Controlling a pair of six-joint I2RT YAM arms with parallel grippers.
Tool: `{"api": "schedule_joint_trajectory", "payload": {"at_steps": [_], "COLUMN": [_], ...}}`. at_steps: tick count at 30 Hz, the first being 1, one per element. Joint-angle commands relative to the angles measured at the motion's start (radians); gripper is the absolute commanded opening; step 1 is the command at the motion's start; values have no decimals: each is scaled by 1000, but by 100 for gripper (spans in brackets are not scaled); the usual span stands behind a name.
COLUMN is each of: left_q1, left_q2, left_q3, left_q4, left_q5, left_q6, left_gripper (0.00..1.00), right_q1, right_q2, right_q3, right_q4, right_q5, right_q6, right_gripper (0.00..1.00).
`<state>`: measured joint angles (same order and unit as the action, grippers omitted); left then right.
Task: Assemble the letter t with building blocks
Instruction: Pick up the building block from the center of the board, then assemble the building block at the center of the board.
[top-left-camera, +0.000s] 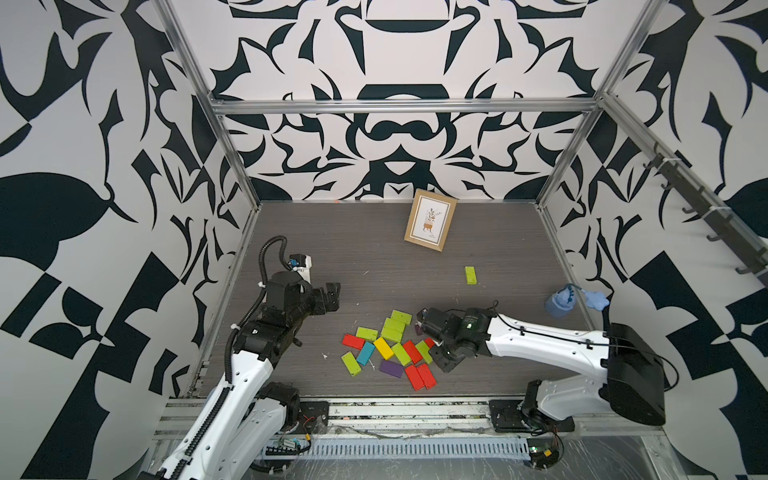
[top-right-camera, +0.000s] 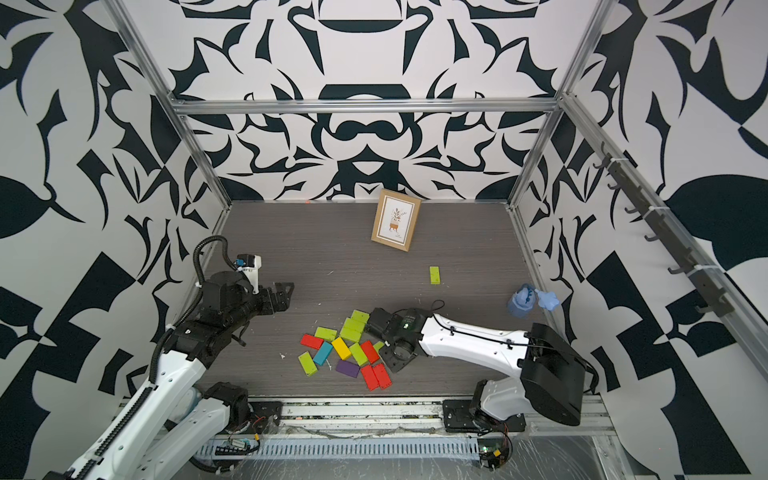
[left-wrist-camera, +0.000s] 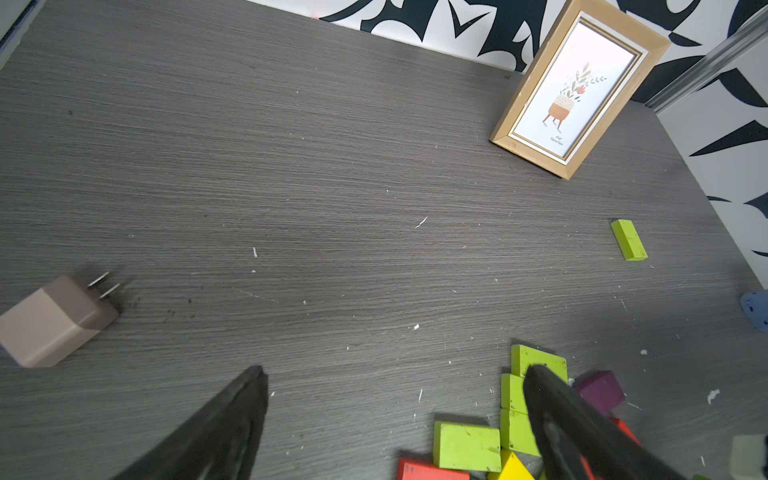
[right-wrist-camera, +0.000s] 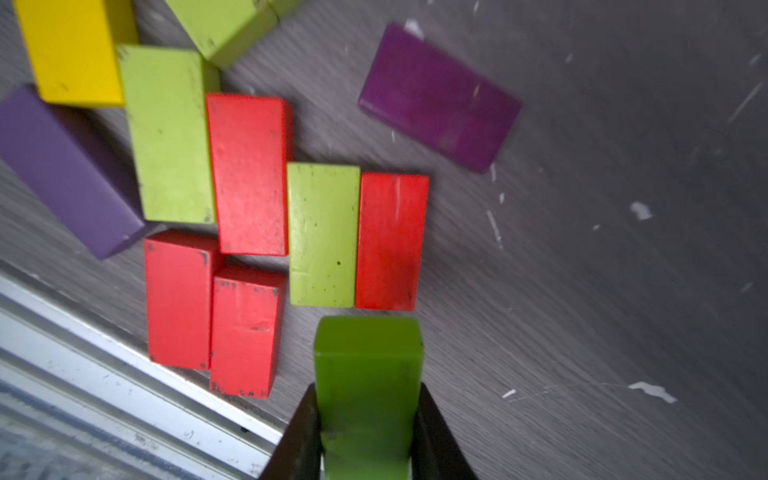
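Note:
Several building blocks (top-left-camera: 386, 349) in lime green, red, yellow, blue and purple lie flat in a loose pile at the front middle of the table, seen in both top views. A single lime block (top-left-camera: 471, 275) lies apart, farther back on the right. My right gripper (right-wrist-camera: 368, 386) is shut on a green block (right-wrist-camera: 368, 357), held by its long sides just above the table, beside a red block (right-wrist-camera: 390, 241) and a lime one (right-wrist-camera: 323, 235). In a top view it hangs over the pile's right edge (top-left-camera: 434, 340). My left gripper (top-left-camera: 332, 297) stands open and empty left of the pile, fingers (left-wrist-camera: 249, 399) spread wide.
A wooden picture frame (top-left-camera: 430, 219) leans at the back. A blue object (top-left-camera: 561, 303) sits by the right wall. A pinkish-beige plug adapter (left-wrist-camera: 54, 320) lies on the table near the left arm. A metal rail (right-wrist-camera: 104, 365) runs along the front edge, close to the pile.

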<state>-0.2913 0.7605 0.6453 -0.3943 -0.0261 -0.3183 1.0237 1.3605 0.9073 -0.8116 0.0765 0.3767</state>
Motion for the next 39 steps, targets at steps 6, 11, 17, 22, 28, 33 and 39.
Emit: {"api": "schedule_joint_trajectory", "payload": {"at_steps": [6,11,17,22,28,33,39], "left_q1": [0,0,0,0,0,0,0], "left_q2": [-26,-27,-34,-48,-64,-68,-73], "left_q3": [-14,-15,-19,-24,-28,-28,-31], "left_q4": [-3,7,15,21,32,40,38], "left_q5": [10,12,15,11,-2,-4,-3], "left_q6": [-9,-4,1,4,13,16,19], "left_gripper": [100,100,100,100,100,100,100], "right_q1": [-174,-231,-304,-407,-510,-574,-614], "right_q2": [-63,-81,-89,-72,45,150,313], "right_q3": [181,225,231,233,325,371,499], "right_q4": [-48,14,104,137,97,105,46], "right_q5": [19,-7,-84,-177,-208,-219,-197], "right_q6": [-355,-660,-998,-1202,-1305,-1400,-1509], "right_gripper": [0,0,0,0,0,0,0]}}
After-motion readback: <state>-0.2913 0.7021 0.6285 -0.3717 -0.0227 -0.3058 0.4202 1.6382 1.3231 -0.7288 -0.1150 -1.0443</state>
